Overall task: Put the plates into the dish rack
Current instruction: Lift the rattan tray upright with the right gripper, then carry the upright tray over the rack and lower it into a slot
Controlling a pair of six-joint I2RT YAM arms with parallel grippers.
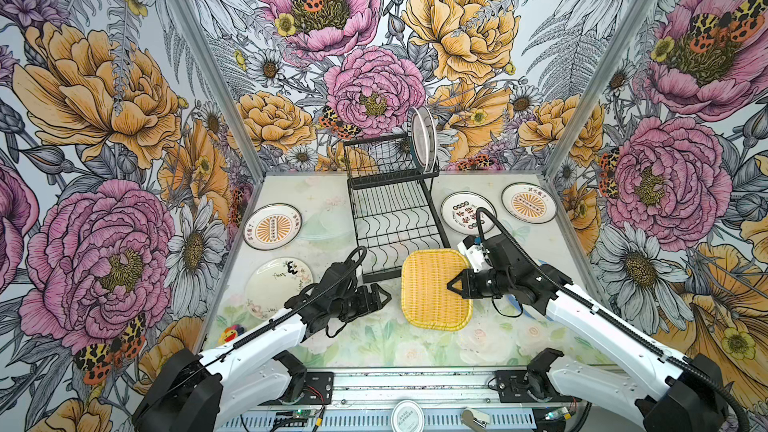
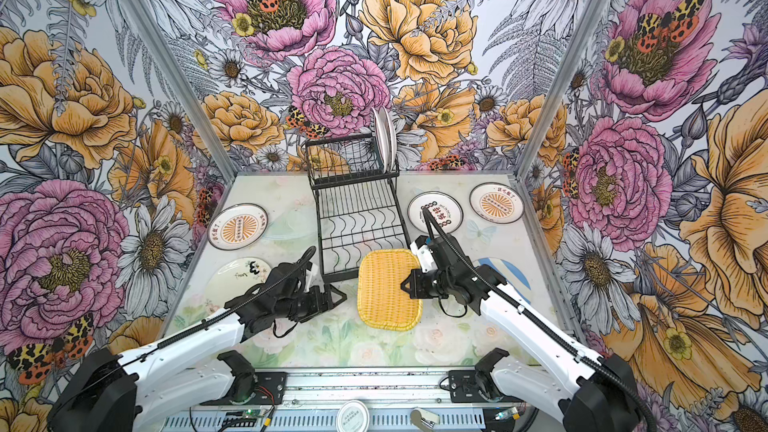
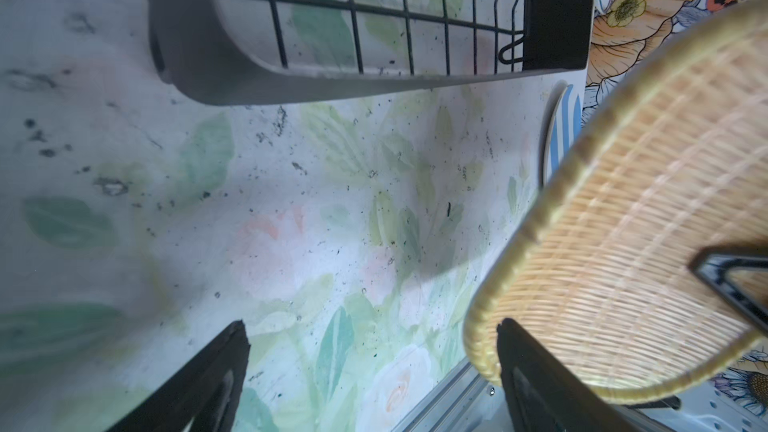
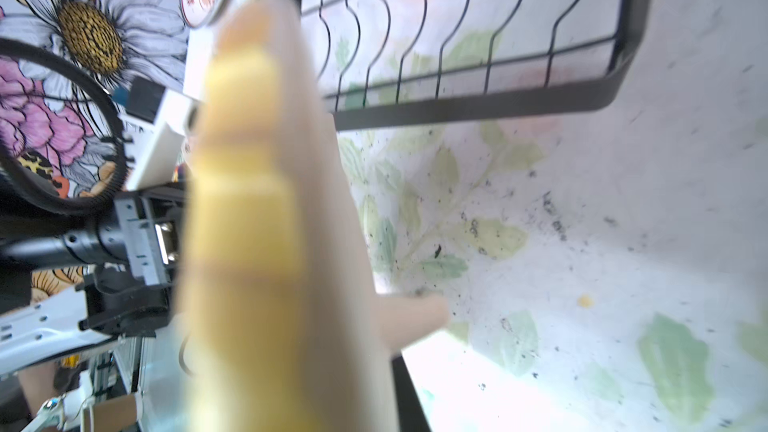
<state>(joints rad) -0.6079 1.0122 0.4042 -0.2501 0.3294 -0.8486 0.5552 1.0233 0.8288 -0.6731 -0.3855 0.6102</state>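
Note:
A squarish yellow woven plate (image 1: 434, 288) (image 2: 388, 288) hangs tilted above the table, just in front of the black wire dish rack (image 1: 395, 218) (image 2: 359, 209). My right gripper (image 1: 453, 284) (image 2: 405, 284) is shut on the plate's right rim. To the plate's left, my left gripper (image 1: 384, 297) (image 3: 372, 324) stands open and empty; in the left wrist view the plate's edge (image 3: 644, 222) lies beyond one finger. The right wrist view shows the plate (image 4: 249, 201) edge-on and blurred. Two white plates (image 1: 424, 139) stand upright in the rack's upper tier.
Flat on the table lie a sunburst plate (image 1: 272, 226) and a floral plate (image 1: 278, 286) on the left. A Chinese-character plate (image 1: 467, 211) and another sunburst plate (image 1: 528, 203) lie on the right. A blue-striped plate (image 2: 505, 268) lies under my right arm. Papered walls close in three sides.

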